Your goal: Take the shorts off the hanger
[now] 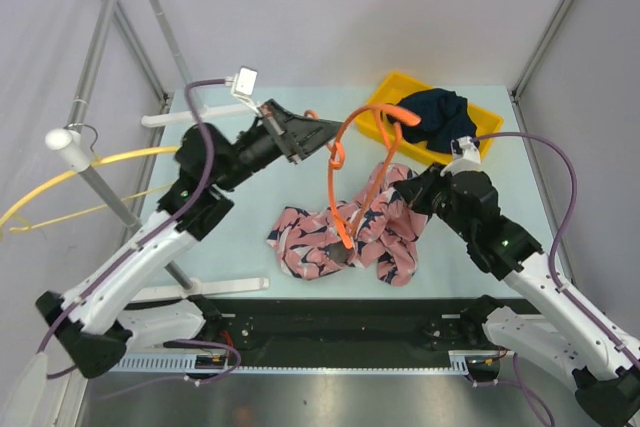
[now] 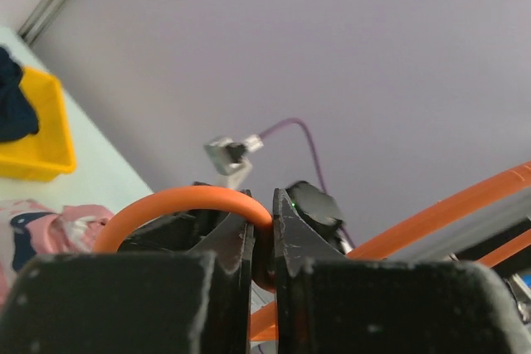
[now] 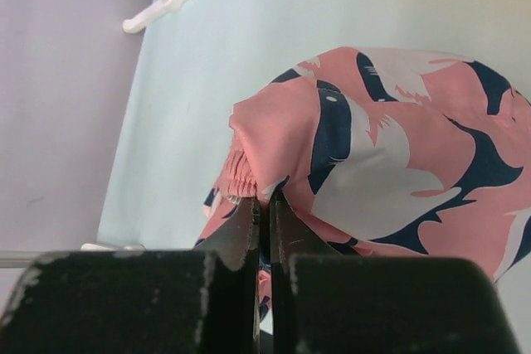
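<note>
Right claw (image 3: pixel 264 199) tight on edge of pink shorts (image 3: pixel 278 126), left claw (image 2: pixel 264 210) tight around orange hanger (image 2: pixel 182 198)

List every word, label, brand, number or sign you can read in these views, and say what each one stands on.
None: no readable text shows in any view.
pink shorts: a shark print only, no lettering.
orange hanger, yellow bin and navy shorts: plain, with no label or mark in view.

Overhead and close right-wrist views share pink shorts (image 1: pixel 305 237).
</note>
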Controlling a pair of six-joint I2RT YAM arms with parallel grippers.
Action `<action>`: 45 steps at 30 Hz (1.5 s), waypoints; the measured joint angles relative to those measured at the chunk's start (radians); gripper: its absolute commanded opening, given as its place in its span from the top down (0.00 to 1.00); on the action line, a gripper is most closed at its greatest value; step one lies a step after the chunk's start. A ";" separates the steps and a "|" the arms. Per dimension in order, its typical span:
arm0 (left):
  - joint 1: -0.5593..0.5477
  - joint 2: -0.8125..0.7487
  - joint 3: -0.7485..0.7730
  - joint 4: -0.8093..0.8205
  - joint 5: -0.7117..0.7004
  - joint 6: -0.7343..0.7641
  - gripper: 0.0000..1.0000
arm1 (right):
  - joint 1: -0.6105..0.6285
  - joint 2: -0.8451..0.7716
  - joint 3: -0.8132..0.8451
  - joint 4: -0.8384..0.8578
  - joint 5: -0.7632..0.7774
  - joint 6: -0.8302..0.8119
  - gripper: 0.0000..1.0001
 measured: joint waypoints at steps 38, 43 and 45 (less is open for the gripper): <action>0.000 -0.432 0.116 -0.298 0.092 0.256 1.00 | 0.098 0.434 0.569 0.336 -0.214 -0.034 1.00; 0.000 -0.428 0.094 -0.288 0.095 0.253 1.00 | 0.084 0.296 0.430 0.096 -0.176 -0.094 1.00; 0.000 -0.426 0.089 -0.286 0.096 0.251 0.99 | 0.086 0.232 0.371 -0.009 -0.141 -0.107 1.00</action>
